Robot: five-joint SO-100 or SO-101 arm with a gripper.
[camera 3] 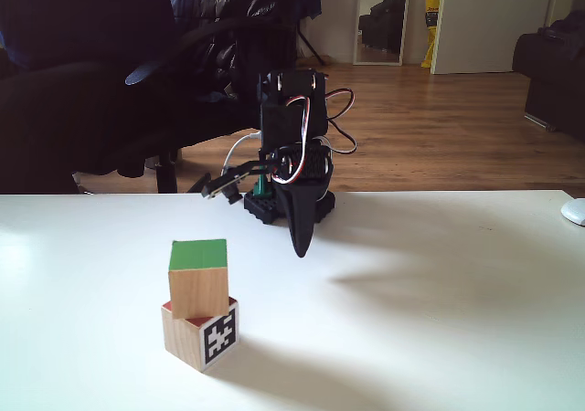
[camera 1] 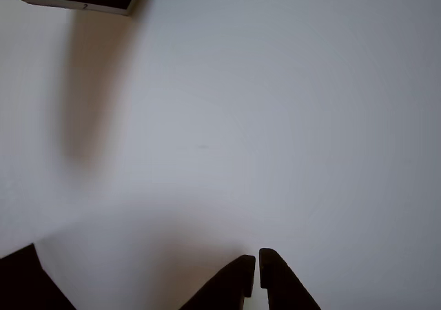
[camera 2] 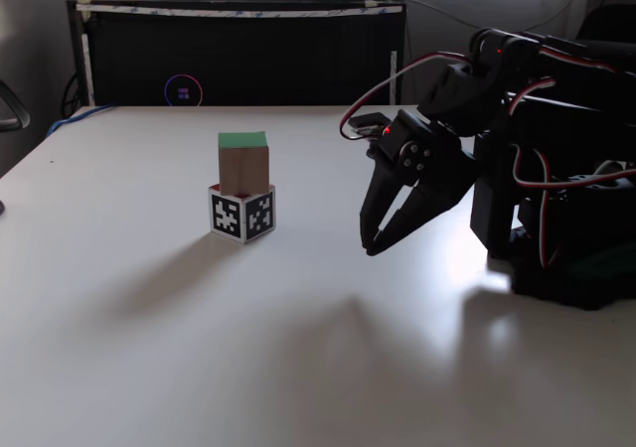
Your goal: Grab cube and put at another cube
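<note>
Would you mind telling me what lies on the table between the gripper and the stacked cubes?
Nothing: in both fixed views, bare white table separates the gripper from the green-faced cube resting on the marker cube.

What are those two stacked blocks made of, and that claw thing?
The top cube looks like plain light wood, matte, with faint grain on its side and a green painted top. The bottom cube looks like the same pale wood, with a black-and-white printed marker, probably a sticker. The gripper looks like matte black plastic, possibly 3D-printed.

Black arm (camera 2: 527,159), red-white cables, seemingly tapered tool (camera 2: 372,247).
</note>
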